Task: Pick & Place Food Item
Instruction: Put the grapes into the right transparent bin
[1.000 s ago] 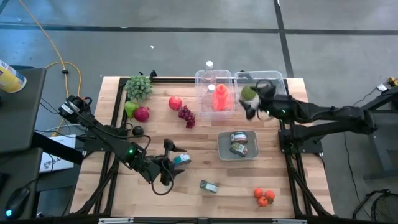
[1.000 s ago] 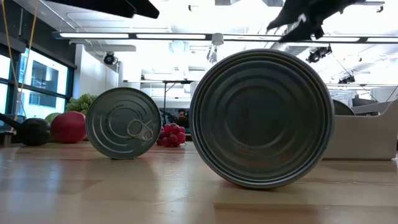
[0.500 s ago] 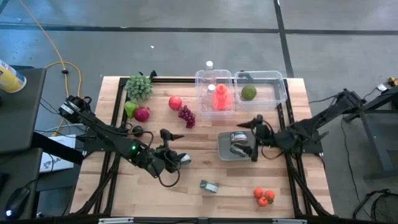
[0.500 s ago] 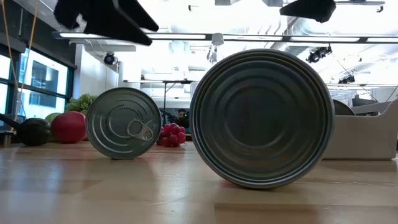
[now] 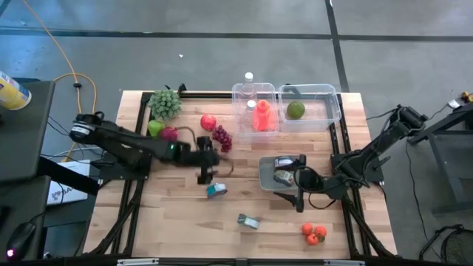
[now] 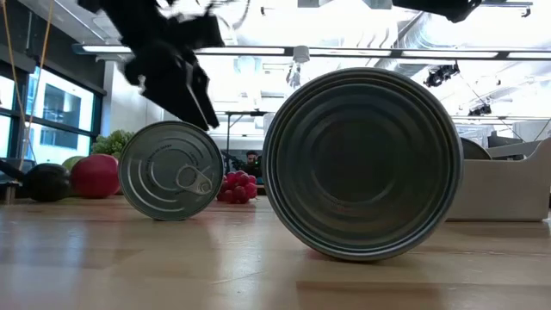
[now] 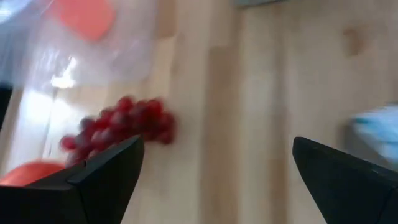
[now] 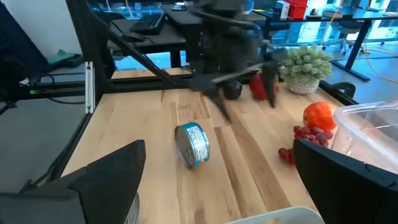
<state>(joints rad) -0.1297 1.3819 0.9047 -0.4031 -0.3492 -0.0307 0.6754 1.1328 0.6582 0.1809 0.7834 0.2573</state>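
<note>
A teal-labelled can [image 5: 216, 191] lies on its side on the wooden table, and a second can [image 5: 249, 221] lies nearer the front edge. My left gripper [image 5: 212, 161] hovers open just beyond the teal can and points at the red grapes [image 7: 121, 124]. In the low view it hangs above that can [image 6: 170, 170]. My right gripper [image 5: 298, 182] is open above the right part of the grey tray [image 5: 266, 181], which holds cans [image 5: 281, 170], and faces the teal can [image 8: 193, 144]. A green lime [image 5: 295, 110] lies in the far right clear bin.
Two clear bins [image 5: 325, 100] stand at the far edge; the left one holds an orange item [image 5: 261, 117]. A red apple [image 5: 208, 122], a red fruit [image 5: 169, 134], a green pear [image 5: 153, 128] and leafy greens [image 5: 165, 103] lie far left. Tomatoes [image 5: 314, 233] lie front right.
My left gripper has swung from beside the teal can toward the table's far edge and the grapes, turning as it went; the can stays where it lay. My right gripper has come away from the lime's bin toward the near edge, sinking over the tray. Both stay open.
</note>
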